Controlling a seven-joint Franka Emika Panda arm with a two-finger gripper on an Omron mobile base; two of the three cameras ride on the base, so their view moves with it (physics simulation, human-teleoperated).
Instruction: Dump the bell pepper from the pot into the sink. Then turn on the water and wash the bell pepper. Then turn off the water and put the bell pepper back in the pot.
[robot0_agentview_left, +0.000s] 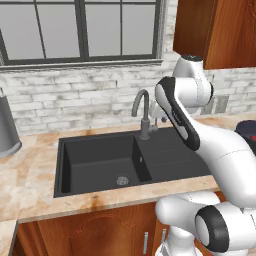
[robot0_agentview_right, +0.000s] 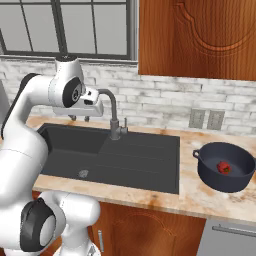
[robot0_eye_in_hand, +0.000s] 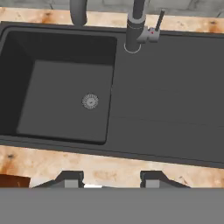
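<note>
Well, hand (robot0_eye_in_hand: 111, 178) empty above sink (robot0_eye_in_hand: 166, 87) front edge.

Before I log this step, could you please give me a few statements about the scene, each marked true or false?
1. The pepper lies in the pot. True.
2. The pot stands in the sink. False: it stands on the counter, right of the sink.
3. Water runs from the faucet. False: no stream shows.
4. The tool holds nothing. True.
5. The drain sits in the deep basin. True.
</note>
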